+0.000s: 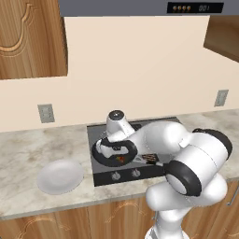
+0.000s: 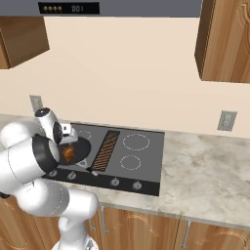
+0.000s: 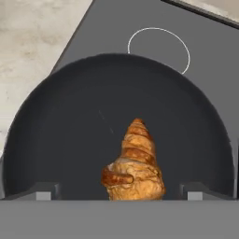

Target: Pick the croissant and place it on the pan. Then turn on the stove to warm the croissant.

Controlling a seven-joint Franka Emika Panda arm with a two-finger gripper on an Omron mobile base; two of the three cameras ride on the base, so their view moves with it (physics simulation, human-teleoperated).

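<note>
Looking down through the hand camera, you see the croissant [image 3: 134, 165] lying inside the pan [image 3: 70, 140], near the pan's middle, its pointed end aimed at the far rim. The claw [image 3: 119, 190] hangs right above it with its two tips spread wide, one on each side of the pastry and clear of it; its lower end is cut off by the bottom of that view.

From the left base camera your arm covers most of the pan [image 1: 99, 156], and the croissant [image 1: 120, 159] is just an orange speck under the wrist. The pan sits on the stove's [image 2: 146, 158] front left burner. Its handle sticks out toward the front right. A white plate [image 1: 59, 176] rests on the counter [image 1: 28, 149], left of the stove.
</note>
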